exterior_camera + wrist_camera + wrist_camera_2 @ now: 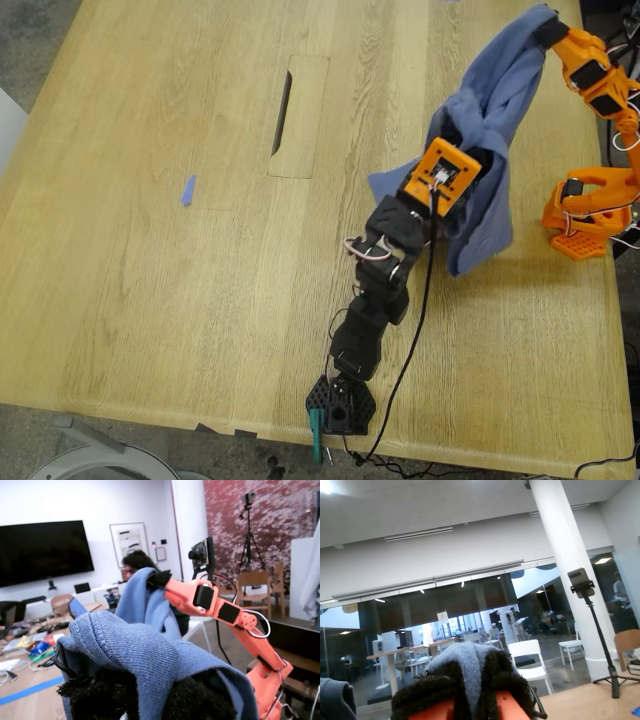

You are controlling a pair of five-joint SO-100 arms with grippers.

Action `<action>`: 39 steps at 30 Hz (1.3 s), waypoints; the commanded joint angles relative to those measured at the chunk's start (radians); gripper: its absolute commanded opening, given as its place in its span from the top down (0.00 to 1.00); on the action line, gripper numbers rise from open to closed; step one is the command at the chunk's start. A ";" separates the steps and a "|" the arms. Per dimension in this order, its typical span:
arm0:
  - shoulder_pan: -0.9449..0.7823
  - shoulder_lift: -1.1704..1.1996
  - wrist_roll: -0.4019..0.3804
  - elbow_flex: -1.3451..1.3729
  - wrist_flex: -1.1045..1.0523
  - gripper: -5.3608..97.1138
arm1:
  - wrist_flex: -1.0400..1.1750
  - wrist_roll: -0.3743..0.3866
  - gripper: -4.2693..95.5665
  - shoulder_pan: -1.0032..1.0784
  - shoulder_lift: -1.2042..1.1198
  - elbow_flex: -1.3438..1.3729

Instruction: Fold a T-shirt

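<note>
Both arms are holding the T-shirt point(487, 130) off the surface point(200, 300) at the exterior view's right side. My first claw point(150, 690) is clamping a hemmed fold of cloth between its black pads; in the exterior view this is the black arm with the orange camera housing. My second claw point(470, 680) is pinching a ridge of the same fabric; this is the orange arm at the far right of the exterior view. The garment is hanging bunched, not spread. Judgement: the lift-and-spread step is under way. The next move calls for drawing the claws apart and lowering the cloth flat. A small blue scrap point(187, 190) is lying well apart, toward the exterior view's left.
</note>
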 commanded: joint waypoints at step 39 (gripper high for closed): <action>-0.060 0.239 0.031 0.003 -0.110 0.95 | 0.055 0.091 0.96 0.304 0.117 -0.218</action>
